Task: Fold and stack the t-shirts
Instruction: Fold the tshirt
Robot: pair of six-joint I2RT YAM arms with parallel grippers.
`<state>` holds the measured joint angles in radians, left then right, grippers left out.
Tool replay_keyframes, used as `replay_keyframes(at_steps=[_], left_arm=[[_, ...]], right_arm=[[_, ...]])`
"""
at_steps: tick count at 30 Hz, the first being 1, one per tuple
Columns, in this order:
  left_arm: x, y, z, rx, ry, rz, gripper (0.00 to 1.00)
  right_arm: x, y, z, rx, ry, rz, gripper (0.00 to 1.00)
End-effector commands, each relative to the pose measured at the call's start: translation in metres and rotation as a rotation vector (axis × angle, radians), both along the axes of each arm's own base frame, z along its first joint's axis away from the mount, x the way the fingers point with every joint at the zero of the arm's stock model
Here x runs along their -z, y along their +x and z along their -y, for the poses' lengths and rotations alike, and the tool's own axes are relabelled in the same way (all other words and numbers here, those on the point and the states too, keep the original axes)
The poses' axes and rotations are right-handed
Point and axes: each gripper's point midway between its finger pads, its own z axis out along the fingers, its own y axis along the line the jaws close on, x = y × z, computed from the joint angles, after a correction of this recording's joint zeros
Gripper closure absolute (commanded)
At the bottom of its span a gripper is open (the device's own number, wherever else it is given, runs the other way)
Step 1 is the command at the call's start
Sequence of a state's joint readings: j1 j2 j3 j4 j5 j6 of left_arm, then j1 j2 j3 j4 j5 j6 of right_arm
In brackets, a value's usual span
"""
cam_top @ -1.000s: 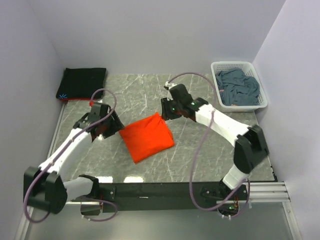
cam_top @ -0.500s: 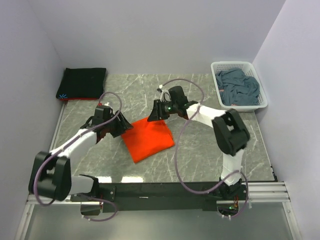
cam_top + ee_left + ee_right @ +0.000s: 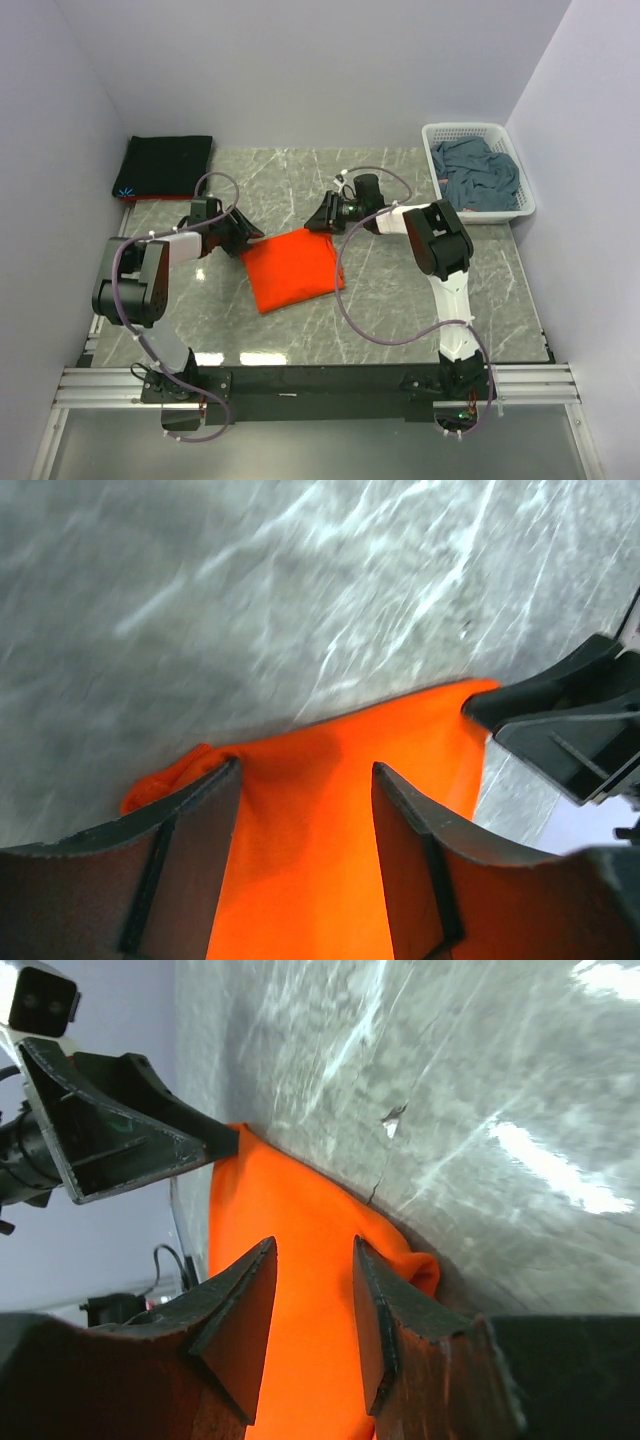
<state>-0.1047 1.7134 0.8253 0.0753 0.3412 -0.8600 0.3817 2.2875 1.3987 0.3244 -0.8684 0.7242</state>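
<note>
The plain orange t-shirt point(image 3: 292, 270) lies folded flat on the marble table point(image 3: 400, 300). My left gripper point(image 3: 245, 238) is open at its far left corner. In the left wrist view point(image 3: 306, 768) the jaws stand apart over the orange cloth point(image 3: 320, 860). My right gripper point(image 3: 318, 222) is open at the far right corner. Its fingers straddle the cloth edge point(image 3: 300, 1290) in the right wrist view point(image 3: 313, 1245). The black t-shirt point(image 3: 165, 165) with a light-blue mark lies folded at the far left. The blue-grey t-shirt point(image 3: 480, 178) lies crumpled in the basket.
The white lattice basket point(image 3: 432, 135) stands at the far right corner. Walls close off the left, back and right. The right gripper's fingers point(image 3: 570, 730) show in the left wrist view, the left gripper's point(image 3: 120, 1130) in the right wrist view.
Both grippers have moved to the orange shirt's far corners, with the arms stretched low across the table. The shirt has turned squarer to the table and shifted slightly.
</note>
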Motion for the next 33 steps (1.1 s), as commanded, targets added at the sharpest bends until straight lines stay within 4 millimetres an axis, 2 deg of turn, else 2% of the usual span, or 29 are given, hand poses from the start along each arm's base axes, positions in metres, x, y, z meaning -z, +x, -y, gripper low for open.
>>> replay_keyframes(at_steps=[1, 2, 4, 5, 7, 8, 9, 10, 11, 12, 13, 14, 15, 17, 18, 19, 20, 21, 22, 23, 25, 26, 28, 31, 33], left_arm=[[0.020, 0.001, -0.009, 0.002, 0.061, -0.049, 0.38], [0.014, 0.004, -0.008, 0.015, 0.060, -0.038, 0.37], [-0.007, 0.010, -0.006, 0.042, 0.067, 0.004, 0.37], [-0.016, 0.012, -0.006, 0.049, 0.071, 0.024, 0.36], [-0.043, 0.014, -0.006, 0.068, 0.092, 0.079, 0.35], [-0.051, 0.013, -0.005, 0.073, 0.101, 0.093, 0.35], [-0.059, 0.011, -0.004, 0.084, 0.111, 0.111, 0.35], [-0.076, 0.008, -0.003, 0.088, 0.112, 0.148, 0.35], [-0.079, 0.001, 0.000, 0.097, 0.121, 0.143, 0.34], [-0.081, -0.006, 0.003, 0.104, 0.123, 0.143, 0.34], [-0.094, -0.012, 0.006, 0.112, 0.121, 0.174, 0.35], [-0.093, -0.024, 0.013, 0.136, 0.122, 0.159, 0.35], [-0.087, -0.036, 0.017, 0.146, 0.117, 0.136, 0.35], [-0.091, -0.059, 0.031, 0.189, 0.098, 0.142, 0.36], [-0.078, -0.076, 0.035, 0.198, 0.090, 0.104, 0.37], [-0.082, -0.085, 0.038, 0.207, 0.080, 0.120, 0.37], [-0.077, -0.098, 0.048, 0.236, 0.073, 0.109, 0.37], [-0.063, -0.112, 0.050, 0.240, 0.061, 0.074, 0.38], [-0.060, -0.120, 0.053, 0.248, 0.049, 0.071, 0.38], [-0.044, -0.135, 0.053, 0.258, 0.044, 0.031, 0.38], [-0.031, -0.144, 0.054, 0.242, 0.015, -0.004, 0.39], [-0.017, -0.154, 0.050, 0.234, 0.021, -0.041, 0.39], [-0.005, -0.161, 0.046, 0.204, 0.015, -0.078, 0.39], [0.014, -0.174, 0.040, 0.165, 0.021, -0.141, 0.39], [0.024, -0.182, 0.036, 0.147, 0.024, -0.178, 0.39]], right_arm=[[-0.015, 0.007, 0.007, 0.048, 0.039, 0.038, 0.56], [-0.034, 0.009, 0.010, 0.060, 0.046, 0.075, 0.56], [-0.044, 0.002, 0.016, 0.074, 0.031, 0.091, 0.57], [-0.070, 0.002, 0.018, 0.082, 0.043, 0.148, 0.57], [-0.084, -0.005, 0.024, 0.105, 0.048, 0.183, 0.57], [-0.110, -0.010, 0.025, 0.112, 0.077, 0.224, 0.57], [-0.109, -0.019, 0.028, 0.116, 0.081, 0.214, 0.57], [-0.119, -0.024, 0.028, 0.115, 0.106, 0.238, 0.57], [-0.133, -0.032, 0.028, 0.114, 0.135, 0.240, 0.57], [-0.137, -0.040, 0.028, 0.105, 0.152, 0.241, 0.57], [-0.132, -0.055, 0.026, 0.078, 0.167, 0.230, 0.57], [-0.140, -0.064, 0.027, 0.069, 0.188, 0.230, 0.57], [-0.130, -0.077, 0.029, 0.061, 0.188, 0.204, 0.58], [-0.136, -0.097, 0.027, 0.019, 0.218, 0.204, 0.58], [-0.125, -0.109, 0.026, -0.001, 0.210, 0.173, 0.58], [-0.122, -0.118, 0.026, -0.028, 0.209, 0.158, 0.59], [-0.114, -0.128, 0.022, -0.057, 0.200, 0.151, 0.59], [-0.103, -0.137, 0.022, -0.075, 0.187, 0.128, 0.59], [-0.091, -0.144, 0.021, -0.091, 0.173, 0.096, 0.59], [-0.084, -0.153, 0.019, -0.129, 0.170, 0.083, 0.59], [-0.056, -0.162, 0.022, -0.140, 0.152, 0.024, 0.62], [-0.046, -0.164, 0.025, -0.131, 0.148, -0.001, 0.62], [-0.015, -0.171, 0.033, -0.113, 0.122, -0.067, 0.63], [0.021, -0.179, 0.046, -0.078, 0.090, -0.152, 0.64], [0.034, -0.183, 0.060, -0.030, 0.086, -0.205, 0.67]])
